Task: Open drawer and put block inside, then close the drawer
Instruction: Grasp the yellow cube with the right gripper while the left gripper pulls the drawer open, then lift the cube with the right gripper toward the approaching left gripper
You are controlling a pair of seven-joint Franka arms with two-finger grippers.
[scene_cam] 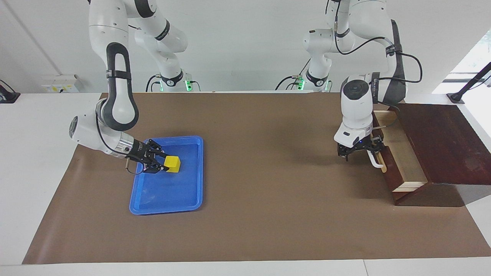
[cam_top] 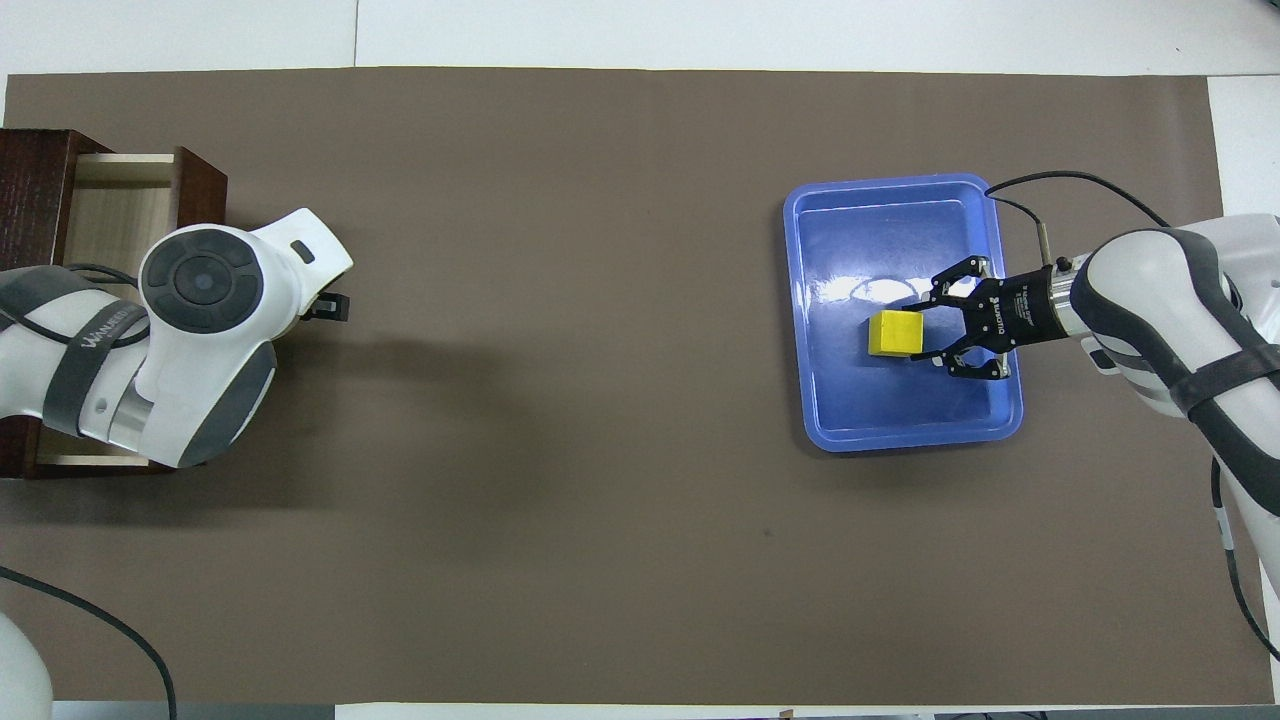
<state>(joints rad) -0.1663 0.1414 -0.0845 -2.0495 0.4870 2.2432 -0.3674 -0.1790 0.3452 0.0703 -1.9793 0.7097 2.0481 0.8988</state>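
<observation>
Right gripper (scene_cam: pixel 160 165), reaching low and slanting down, pinches the block (scene_cam: pixel 172 164); left gripper (scene_cam: pixel 360 152) points down, open-fingered, at the drawer (scene_cam: pixel 402 163) handle.

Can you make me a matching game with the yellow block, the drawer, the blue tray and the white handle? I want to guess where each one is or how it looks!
Things:
1. block
2. drawer
3. blue tray
4. white handle

Clues:
A. lies flat on the brown mat, toward the right arm's end of the table
B. pulled open, pale wood showing inside
C. on the drawer's front, right beside the left gripper
D. pinched between the fingers of the right gripper, in the tray

Pairs: 1-D, 2-B, 3-A, 4-C
</observation>
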